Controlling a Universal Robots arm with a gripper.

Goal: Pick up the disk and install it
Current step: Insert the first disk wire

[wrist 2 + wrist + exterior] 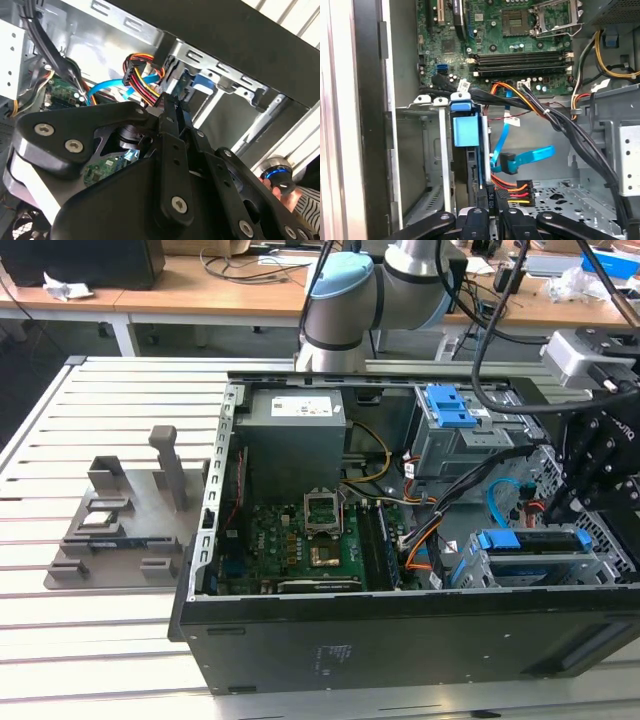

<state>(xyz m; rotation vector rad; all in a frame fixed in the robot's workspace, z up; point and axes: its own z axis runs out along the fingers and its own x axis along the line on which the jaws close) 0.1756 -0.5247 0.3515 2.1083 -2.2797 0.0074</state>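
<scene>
The disk (pixel 530 540) sits on edge in the metal drive cage (pixel 530 570) at the front of the open computer case, on the exterior view's right, and its bright blue carrier frame (pixel 466 131) shows along the top. My gripper (pixel 572 512) hangs at the disk's outer end. In the first wrist view the gripper (pixel 490 202) has its fingers close together on the disk's thin edge. The second wrist view shows the gripper (pixel 170 102) reaching to the cage mouth, where the disk's blue frame (pixel 200 82) shows.
A blue data cable (pixel 525 159) and a bundle of coloured power wires (pixel 512 189) lie right beside the cage. The motherboard (pixel 300 540), a grey metal box (pixel 295 440) and an upper cage with a blue latch (pixel 450 405) fill the case. A grey fixture (pixel 130 520) stands on the table at the exterior view's left.
</scene>
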